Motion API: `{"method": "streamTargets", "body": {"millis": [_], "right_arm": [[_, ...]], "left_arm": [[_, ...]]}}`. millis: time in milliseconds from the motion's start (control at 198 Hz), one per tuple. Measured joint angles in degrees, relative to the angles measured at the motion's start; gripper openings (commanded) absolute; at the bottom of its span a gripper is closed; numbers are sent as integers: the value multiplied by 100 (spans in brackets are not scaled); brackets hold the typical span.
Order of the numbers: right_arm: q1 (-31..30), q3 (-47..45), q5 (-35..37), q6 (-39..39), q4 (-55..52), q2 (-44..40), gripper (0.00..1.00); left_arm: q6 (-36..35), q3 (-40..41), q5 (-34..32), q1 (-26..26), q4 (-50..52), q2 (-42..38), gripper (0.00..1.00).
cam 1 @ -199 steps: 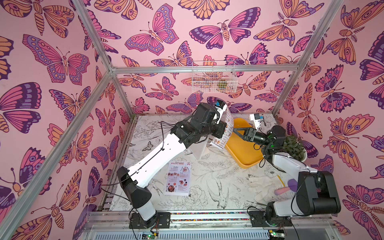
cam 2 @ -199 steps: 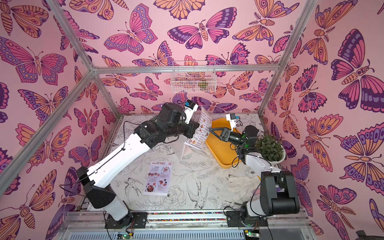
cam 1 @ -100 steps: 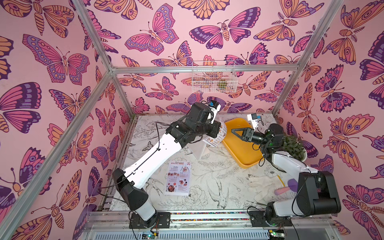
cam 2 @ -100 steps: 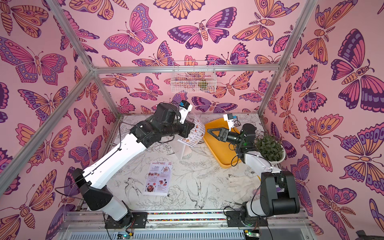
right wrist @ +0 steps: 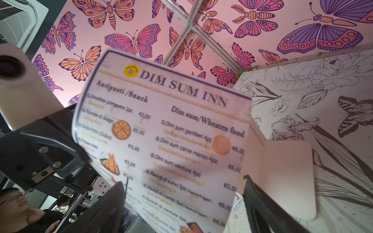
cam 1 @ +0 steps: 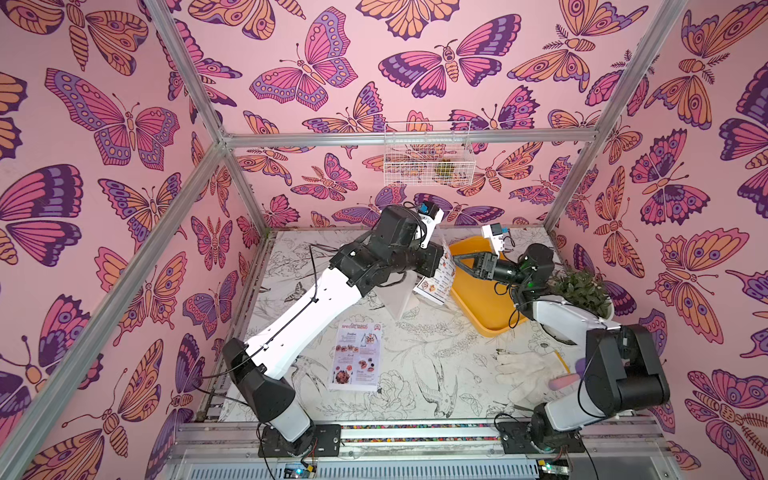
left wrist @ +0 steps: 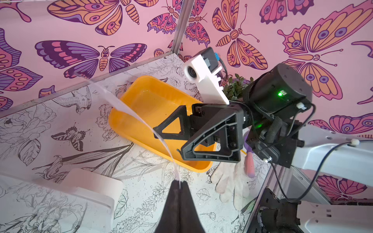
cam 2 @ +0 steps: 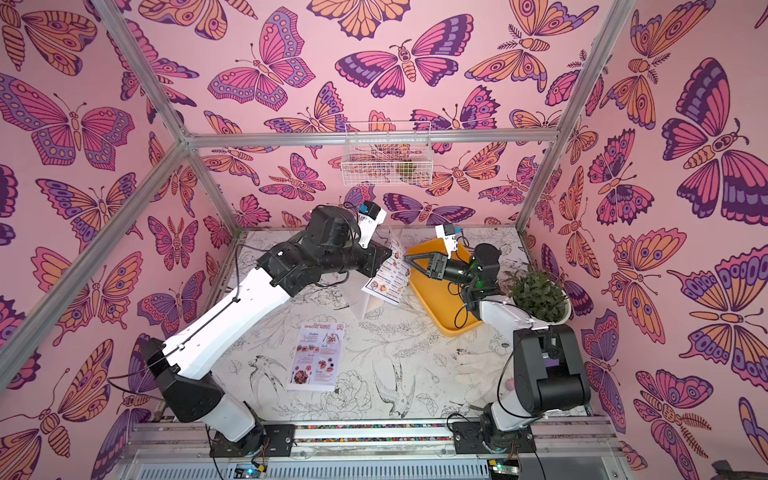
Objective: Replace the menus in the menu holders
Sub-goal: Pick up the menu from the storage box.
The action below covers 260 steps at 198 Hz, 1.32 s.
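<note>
Your left end effector (left wrist: pixel 180 184) is clamped on the Dim Sum Inn menu (right wrist: pixel 165 141), just beside the clear holder (cam 1: pixel 397 297). Your right end effector (left wrist: pixel 169 141) stands apart, straddling that sheet. The Special Menu sheet (cam 1: pixel 356 356) lies flat on the worktop (cam 1: pixel 415 365).

Tabletop (cam 1: pixel 415 345), bird-and-flower line print, is carrying: SPECIAL MENU sheet (cam 1: pixel 356 356) lying flat near the middle, clear acrylic holder (cam 1: pixel 397 297) standing behind it, yellow tray (cam 1: pixel 478 301) sitting just beside the holder, white glove (cam 1: pixel 525 374) lying front right, potted plant (cam 1: pixel 582 289) sitting beside the tray.
</note>
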<state>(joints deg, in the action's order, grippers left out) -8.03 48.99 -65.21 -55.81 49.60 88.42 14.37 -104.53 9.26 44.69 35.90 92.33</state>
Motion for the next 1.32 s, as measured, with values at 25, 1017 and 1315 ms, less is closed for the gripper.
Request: {"method": "streamTargets", "body": {"millis": [25, 1017, 1315], "right_arm": [[0, -4, -2, -17, 42, 15, 92], [-109, -223, -52, -973, 1370, -350, 85], [-111, -256, -44, -498, 629, -699, 78]], "left_arm": [[2, 2, 4, 2, 0, -24, 0], [175, 459, -24, -413, -229, -214, 0], [293, 599, 22, -595, -354, -227, 0]]}}
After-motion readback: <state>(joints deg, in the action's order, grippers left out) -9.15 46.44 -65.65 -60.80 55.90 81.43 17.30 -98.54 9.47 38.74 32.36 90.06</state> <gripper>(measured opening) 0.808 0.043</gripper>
